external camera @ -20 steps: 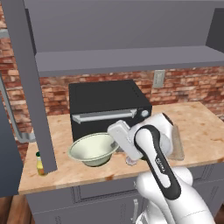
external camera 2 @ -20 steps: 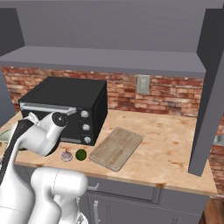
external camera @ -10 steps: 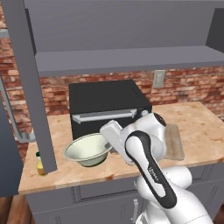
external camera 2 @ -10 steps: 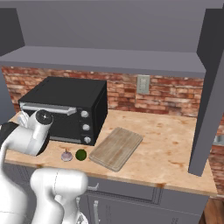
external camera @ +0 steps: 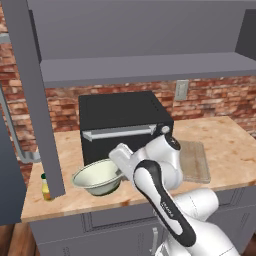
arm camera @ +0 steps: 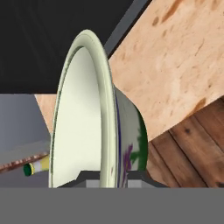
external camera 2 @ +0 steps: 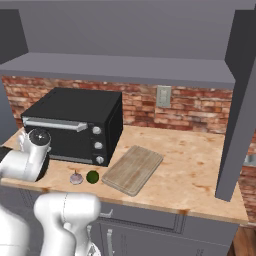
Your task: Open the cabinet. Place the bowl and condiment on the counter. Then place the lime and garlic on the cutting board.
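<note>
Your gripper [arm camera: 111, 181] is clamped on the bowl [external camera: 98, 177] rim, lower left of the left base frame, before the black oven [external camera: 122, 125]. Condiment [external camera: 45, 186] stands far left, beside the open cabinet door [external camera: 35, 95]. The right base view shows garlic [external camera 2: 75, 177] and lime [external camera 2: 92, 176] beside the cutting board [external camera 2: 133, 169]. No readable writing.

Ahead of me a red brick wall [external camera 2: 195, 107] spans mid-frame, a pale outlet plate [external camera 2: 163, 96] set in it; black oven [external camera 2: 75, 122] at left; wooden floor [external camera: 11, 240] lower left.
</note>
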Robot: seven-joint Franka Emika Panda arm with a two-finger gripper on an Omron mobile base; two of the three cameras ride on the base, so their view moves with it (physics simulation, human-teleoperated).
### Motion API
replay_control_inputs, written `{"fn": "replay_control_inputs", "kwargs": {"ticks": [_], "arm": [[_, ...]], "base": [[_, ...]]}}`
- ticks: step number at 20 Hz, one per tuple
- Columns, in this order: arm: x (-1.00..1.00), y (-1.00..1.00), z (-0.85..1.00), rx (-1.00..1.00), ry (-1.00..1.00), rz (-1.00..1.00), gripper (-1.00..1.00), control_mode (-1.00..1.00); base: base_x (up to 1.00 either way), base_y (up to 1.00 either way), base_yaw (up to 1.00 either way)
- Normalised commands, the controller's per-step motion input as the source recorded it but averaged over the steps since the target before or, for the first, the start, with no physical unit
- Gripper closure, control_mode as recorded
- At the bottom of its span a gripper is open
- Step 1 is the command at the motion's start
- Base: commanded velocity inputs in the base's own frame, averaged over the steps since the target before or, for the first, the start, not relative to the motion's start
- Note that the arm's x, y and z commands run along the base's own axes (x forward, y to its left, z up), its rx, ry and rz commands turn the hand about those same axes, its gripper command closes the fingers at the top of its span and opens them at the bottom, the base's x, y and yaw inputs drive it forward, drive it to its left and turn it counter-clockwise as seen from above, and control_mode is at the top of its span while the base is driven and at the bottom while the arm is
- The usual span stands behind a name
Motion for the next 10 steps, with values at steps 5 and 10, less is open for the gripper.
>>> {"fn": "replay_control_inputs", "kwargs": {"ticks": [5, 10], "arm": [[-0.05, 0.01, -0.38, 0.00, -0.07, -0.12, 1.00, -1.00], [-0.01, 0.00, -0.38, 0.00, -0.07, -0.12, 1.00, -1.00]], "base": [[0.00, 0.00, 0.00], [0.00, 0.00, 0.00]]}}
